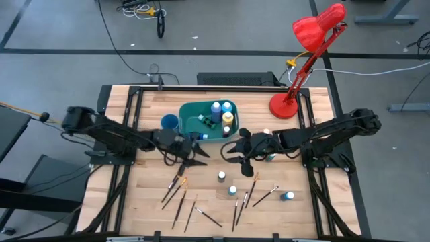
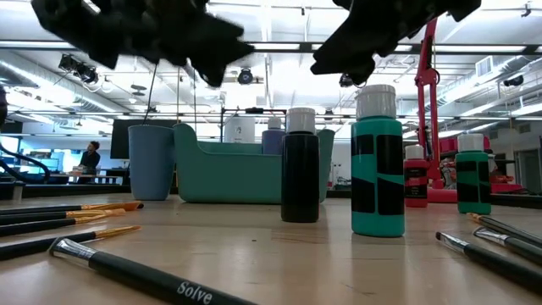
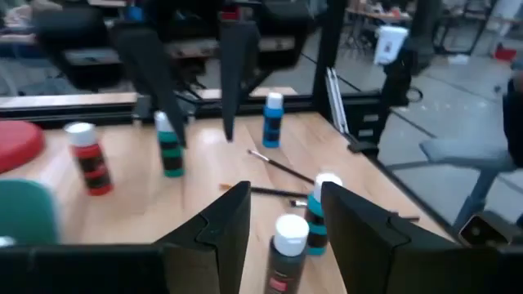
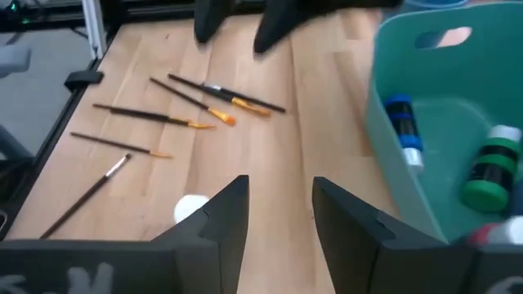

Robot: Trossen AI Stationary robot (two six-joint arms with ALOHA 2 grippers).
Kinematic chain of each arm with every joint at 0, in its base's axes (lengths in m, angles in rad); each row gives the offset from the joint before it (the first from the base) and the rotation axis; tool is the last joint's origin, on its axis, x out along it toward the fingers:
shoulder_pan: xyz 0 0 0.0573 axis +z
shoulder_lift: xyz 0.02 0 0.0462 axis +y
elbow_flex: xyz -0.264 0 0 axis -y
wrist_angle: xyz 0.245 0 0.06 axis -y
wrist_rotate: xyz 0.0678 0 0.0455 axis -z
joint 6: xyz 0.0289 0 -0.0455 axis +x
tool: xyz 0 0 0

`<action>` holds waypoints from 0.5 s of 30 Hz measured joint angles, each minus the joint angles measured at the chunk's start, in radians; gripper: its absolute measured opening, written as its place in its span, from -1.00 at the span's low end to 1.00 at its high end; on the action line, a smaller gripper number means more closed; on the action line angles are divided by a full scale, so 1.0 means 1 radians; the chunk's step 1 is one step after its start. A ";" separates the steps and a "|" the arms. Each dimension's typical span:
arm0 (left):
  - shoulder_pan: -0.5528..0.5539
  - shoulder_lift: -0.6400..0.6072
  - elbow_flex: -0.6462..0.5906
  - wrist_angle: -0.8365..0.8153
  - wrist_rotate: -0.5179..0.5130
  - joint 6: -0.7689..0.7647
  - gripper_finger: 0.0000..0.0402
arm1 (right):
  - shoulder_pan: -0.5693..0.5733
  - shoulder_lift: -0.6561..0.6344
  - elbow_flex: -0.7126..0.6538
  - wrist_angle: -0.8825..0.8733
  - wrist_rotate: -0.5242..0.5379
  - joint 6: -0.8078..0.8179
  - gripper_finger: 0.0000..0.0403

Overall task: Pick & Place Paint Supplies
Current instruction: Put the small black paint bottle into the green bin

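Observation:
Both my grippers hang open above the middle of the table, facing each other and holding nothing. My left gripper (image 1: pixel 197 157) (image 3: pixel 284 219) is just near of the teal bin (image 1: pixel 199 113); beyond its fingers a dark bottle (image 3: pixel 286 248) and a teal bottle (image 3: pixel 322 206) stand upright on the table. My right gripper (image 1: pixel 232 151) (image 4: pixel 280 214) is near the bin's right corner, above bare wood, with a white-capped bottle (image 4: pixel 192 207) below it. The bin holds several bottles (image 1: pixel 222 113). More bottles (image 1: pixel 232 191) and thin brushes (image 1: pixel 179 202) lie on the near half of the table.
A small blue cup (image 1: pixel 170 122) stands left of the bin. A red desk lamp (image 1: pixel 285 105) stands on the far right corner. A red bottle (image 2: pixel 415 180) and a green one (image 2: pixel 472 176) stand on the right side. Brushes (image 2: pixel 127 273) lie along the near edge.

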 joint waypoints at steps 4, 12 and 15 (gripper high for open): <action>-0.022 0.169 0.034 0.112 -0.006 0.018 -0.19 | 0.008 0.002 0.000 0.001 -0.003 -0.007 -0.32; -0.034 0.406 0.207 0.070 0.098 0.022 -0.19 | 0.007 0.002 0.000 0.001 0.000 -0.057 -0.32; -0.034 0.436 0.239 0.068 0.124 0.023 -0.17 | 0.007 0.002 0.000 0.001 0.000 -0.064 -0.32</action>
